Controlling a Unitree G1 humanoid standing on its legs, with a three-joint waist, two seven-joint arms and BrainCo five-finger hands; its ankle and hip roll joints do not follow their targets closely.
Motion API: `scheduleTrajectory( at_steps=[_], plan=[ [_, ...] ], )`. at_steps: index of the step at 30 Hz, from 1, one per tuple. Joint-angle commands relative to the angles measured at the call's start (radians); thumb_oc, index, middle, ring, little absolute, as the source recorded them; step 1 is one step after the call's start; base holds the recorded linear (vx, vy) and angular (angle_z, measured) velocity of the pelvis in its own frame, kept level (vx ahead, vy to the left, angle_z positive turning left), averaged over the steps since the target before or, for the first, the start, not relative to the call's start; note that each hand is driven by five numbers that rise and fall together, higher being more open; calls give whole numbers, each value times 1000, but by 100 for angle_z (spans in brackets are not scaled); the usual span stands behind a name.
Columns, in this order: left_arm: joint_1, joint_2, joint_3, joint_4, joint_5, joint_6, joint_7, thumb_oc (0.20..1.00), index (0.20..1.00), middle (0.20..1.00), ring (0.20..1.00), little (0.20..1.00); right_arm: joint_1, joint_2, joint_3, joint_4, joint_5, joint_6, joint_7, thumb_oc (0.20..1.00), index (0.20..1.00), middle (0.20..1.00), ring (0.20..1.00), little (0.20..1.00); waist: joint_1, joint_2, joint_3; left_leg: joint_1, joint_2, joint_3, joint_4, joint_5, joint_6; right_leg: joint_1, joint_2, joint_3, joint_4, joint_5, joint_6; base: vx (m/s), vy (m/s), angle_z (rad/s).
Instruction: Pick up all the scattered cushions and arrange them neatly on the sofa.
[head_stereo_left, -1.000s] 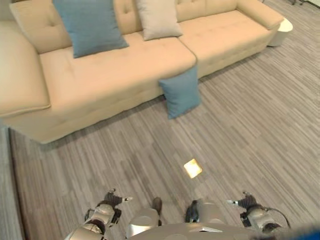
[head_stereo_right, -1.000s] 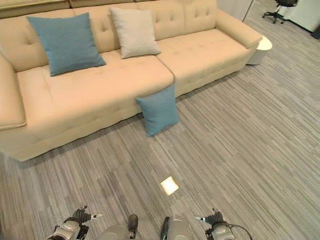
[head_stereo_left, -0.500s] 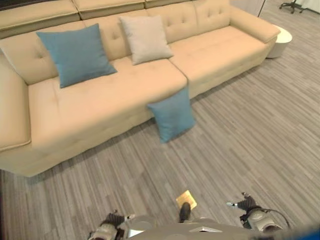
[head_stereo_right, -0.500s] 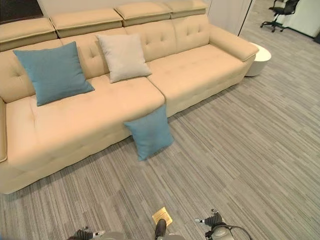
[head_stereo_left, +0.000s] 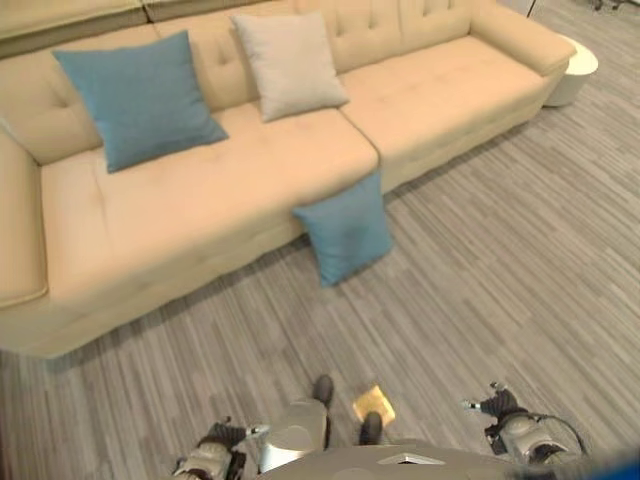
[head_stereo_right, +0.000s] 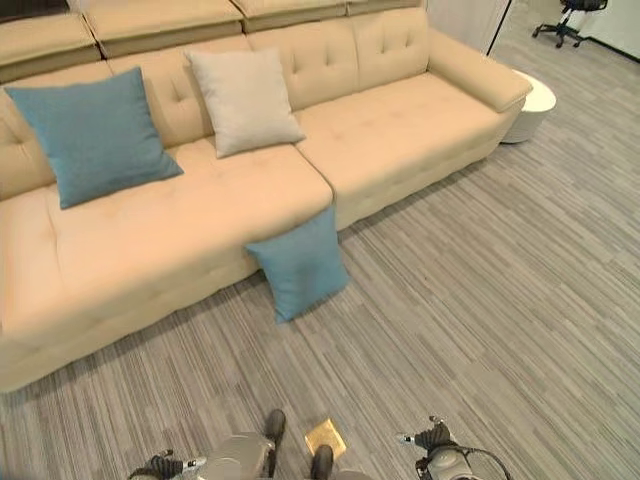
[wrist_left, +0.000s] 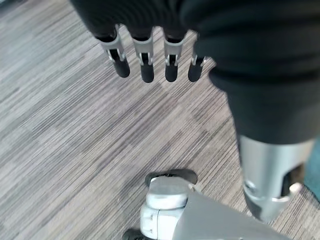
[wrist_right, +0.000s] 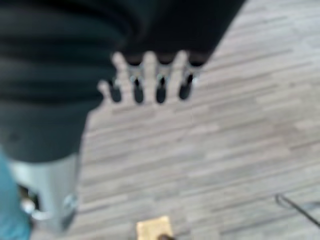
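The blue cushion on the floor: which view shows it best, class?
The right eye view: the floor cushion shows whole, leaning against the sofa front. The left eye view shows it whole too. Both wrist views catch a teal sliver at their edge.

Grey striped carpet floor (head_stereo_right: 480, 300) lay open before the long beige upholstered sofa (head_stereo_right: 400, 130); a small blue square cushion (head_stereo_right: 298, 265) leaned against its front.

Round white side table (head_stereo_right: 538, 97), yellow floor plate (head_stereo_right: 326, 437), office chair (head_stereo_right: 563, 20)

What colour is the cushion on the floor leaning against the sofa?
Blue; the cushion against the sofa shows best in the right eye view.
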Motion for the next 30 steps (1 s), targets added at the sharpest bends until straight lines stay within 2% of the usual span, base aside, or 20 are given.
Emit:
scheduleTrajectory(
  at_steps=[1,3,5,7,8,9,10,14,17,18,19,20,21,23,24,25,26,28,30],
  plan=[
    [-28,51,-9,-25,7,-14,-3,1000,1000,1000,1000,1000,-27,-15,5,-58,-14,-2,-5,1000,1000,1000,1000,1000,18,-52,20,-15,-39,-25,84,-68,35,-100,-77,29,300,190,117,115,166,-40],
    [-31,52,-10,-28,4,-15,-1,1000,1000,1000,1000,1000,-28,-15,3,-63,-9,-4,-3,1000,1000,1000,1000,1000,10,-44,21,-2,-35,-32,74,-70,38,-133,-87,19,331,189,115,91,94,-4],
    [-33,52,-12,-26,5,-16,4,1000,1000,1000,1000,1000,-29,-14,-1,-67,-6,-4,-4,1000,1000,1000,1000,1000,-4,-34,21,41,-31,-42,34,-78,35,-166,-108,-29,290,177,97,168,38,26],
    [-37,48,-13,-19,12,-17,3,1000,1000,1000,1000,1000,-34,-15,-4,-65,-8,-4,-6,1000,1000,1000,1000,1000,-17,-31,20,80,-28,-47,-6,-85,26,-176,-118,-68,176,169,88,225,-14,12],
    [-40,46,-14,-15,17,-17,2,1000,1000,1000,1000,1000,-38,-17,-4,-64,-11,-2,-7,1000,1000,1000,1000,1000,-22,-33,21,92,-32,-48,-14,-91,23,-190,-126,-77,119,184,90,318,-80,7],
    [-43,43,-11,-7,20,-21,3,1000,1000,1000,1000,1000,-43,-20,-7,-66,-15,2,-8,1000,1000,1000,1000,1000,-36,-39,29,126,-39,-60,-25,-110,15,-220,-128,-76,-13,235,107,317,-93,6],
    [-44,41,-9,-5,20,-22,4,1000,1000,1000,1000,1000,-44,-21,-9,-64,-18,6,-9,1000,1000,1000,1000,1000,-43,-39,35,138,-40,-71,-21,-119,11,-232,-126,-57,-48,256,115,246,-80,7],
    [-44,42,-3,3,20,-26,5,1000,1000,1000,1000,1000,-44,-22,-9,-60,-22,9,-7,1000,1000,1000,1000,1000,-48,-46,39,171,-36,-87,-23,-147,-2,-236,-133,-51,-96,290,132,194,-92,30],
    [-35,39,5,11,22,-27,7,1000,1000,1000,1000,1000,-35,-23,-4,-55,-26,5,-8,1000,1000,1000,1000,1000,-48,-52,25,196,-26,-88,-31,-160,-11,-216,-135,-65,-96,303,119,201,-112,24],
    [-30,38,6,14,22,-27,9,1000,1000,1000,1000,1000,-33,-22,-3,-53,-24,2,-5,1000,1000,1000,1000,1000,-55,-52,8,215,3,-102,-35,-172,-27,-209,-125,-61,-75,291,106,469,-317,42],
    [-25,35,3,13,21,-27,5,1000,1000,1000,1000,1000,-28,-23,-1,-55,-17,-4,-5,1000,1000,1000,1000,1000,-60,-50,-6,221,33,-106,-19,-183,-48,-196,-112,-65,-61,266,90,372,-264,43],
    [-25,35,3,13,21,-27,5,1000,1000,1000,1000,1000,-28,-23,-1,-55,-17,-4,-5,1000,1000,1000,1000,1000,-60,-49,-6,221,34,-107,-18,-184,-48,-195,-111,-66,-61,265,90,284,-234,35],
    [-24,33,-1,12,22,-27,5,1000,1000,1000,1000,1000,-27,-24,3,-55,-15,-9,-7,1000,1000,1000,1000,1000,-64,-46,-12,221,54,-112,-1,-172,-64,-183,-92,-63,-58,247,75,153,-149,30],
    [-32,32,-12,0,18,-26,5,1000,1000,1000,1000,1000,-31,-25,7,-56,-5,-16,-11,1000,1000,1000,1000,1000,-66,-49,-5,159,75,-118,114,-104,-97,-156,-69,-53,-68,229,49,138,-185,27],
    [-32,32,-12,0,18,-26,5,1000,1000,1000,1000,1000,-31,-25,7,-56,-5,-16,-11,1000,1000,1000,1000,1000,-66,-49,-5,158,75,-118,115,-105,-97,-157,-69,-54,-68,229,49,54,-215,18],
    [-51,30,-24,-18,6,-25,6,1000,1000,1000,1000,1000,-38,-32,9,-62,5,-18,-18,1000,1000,1000,1000,1000,-58,-65,24,60,73,-120,277,-58,-98,-135,-66,-51,-80,221,26,33,-199,7],
    [-62,28,-28,-25,-5,-25,7,1000,1000,1000,1000,1000,-41,-37,10,-65,13,-20,-23,1000,1000,1000,1000,1000,-58,-77,35,13,72,-113,346,-47,-92,-123,-58,-48,-91,214,15,75,-255,17],
    [-74,28,-35,-36,-13,-24,8,1000,1000,1000,1000,1000,-40,-42,3,-57,24,-12,-25,1000,1000,1000,1000,1000,-57,-89,42,-27,81,-66,360,-61,-79,-104,-61,-60,-99,196,6,102,-115,20],
    [-78,21,-48,-37,-6,-25,3,1000,1000,1000,1000,1000,-35,-49,-3,-50,30,-15,-23,1000,1000,1000,1000,1000,-57,-91,40,-39,55,-42,299,-105,-66,-83,-64,-71,-110,183,11,132,-27,17]
  ],
)
